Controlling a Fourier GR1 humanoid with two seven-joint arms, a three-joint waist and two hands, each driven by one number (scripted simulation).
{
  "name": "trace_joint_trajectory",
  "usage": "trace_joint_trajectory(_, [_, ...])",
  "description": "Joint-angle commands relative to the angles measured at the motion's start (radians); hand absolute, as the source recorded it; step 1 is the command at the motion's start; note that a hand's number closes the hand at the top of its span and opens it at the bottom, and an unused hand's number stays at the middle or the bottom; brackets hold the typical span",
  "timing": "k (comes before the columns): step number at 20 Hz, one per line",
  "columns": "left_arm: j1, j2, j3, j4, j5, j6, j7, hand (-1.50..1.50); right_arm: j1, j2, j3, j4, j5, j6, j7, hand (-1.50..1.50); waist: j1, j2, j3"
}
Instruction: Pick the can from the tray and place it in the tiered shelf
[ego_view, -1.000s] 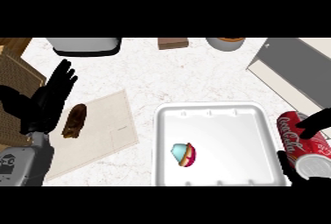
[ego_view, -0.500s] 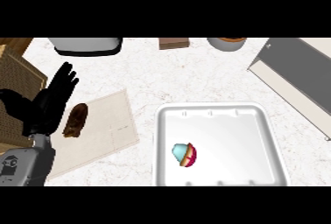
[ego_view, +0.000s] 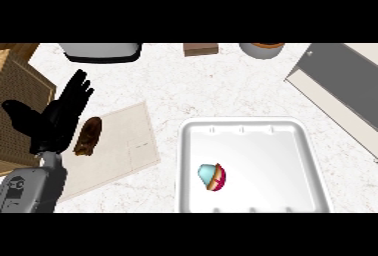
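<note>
The left hand (ego_view: 59, 117) rests with fingers (ego_view: 76, 89) straight and spread, apart from the white tray (ego_view: 314, 165) lying well off to their right, while the can and right hand are out of view, perhaps already heading shelfward.

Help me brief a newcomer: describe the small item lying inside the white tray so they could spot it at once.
Find the white tray at the counter's lower right. Inside it, toward the lower left, lies a small tipped cupcake. It is the only thing in the tray, pale blue on one side with red and yellow bands on the other, unlike the brown item on the beige mat to the left.
</note>
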Motion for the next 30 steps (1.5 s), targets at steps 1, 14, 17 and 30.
trace_joint_trajectory(1, [-0.014,-0.009,0.000,0.025,-0.012,-0.018,-0.029,0.00,-0.079,-0.018,0.032,0.200,0.061,-0.021,-0.117,1.50,0.003,0.001,0.000])
trace_joint_trajectory(14, [-0.006,-0.021,0.019,-0.019,-0.017,-0.024,0.030,0.00,-0.231,-0.166,0.036,0.649,0.128,0.017,-0.401,1.50,0.004,0.000,0.000])
trace_joint_trajectory(17, [-0.007,0.002,0.040,0.000,0.005,-0.051,0.014,0.00,-0.231,-0.140,0.002,0.732,0.172,-0.122,-0.315,-1.50,0.013,0.003,0.000])
trace_joint_trajectory(30, [-0.008,0.010,0.051,0.003,0.005,-0.081,0.012,0.00,-0.486,-0.192,-0.054,1.158,0.149,-0.227,-0.666,-1.50,0.023,0.006,0.001])
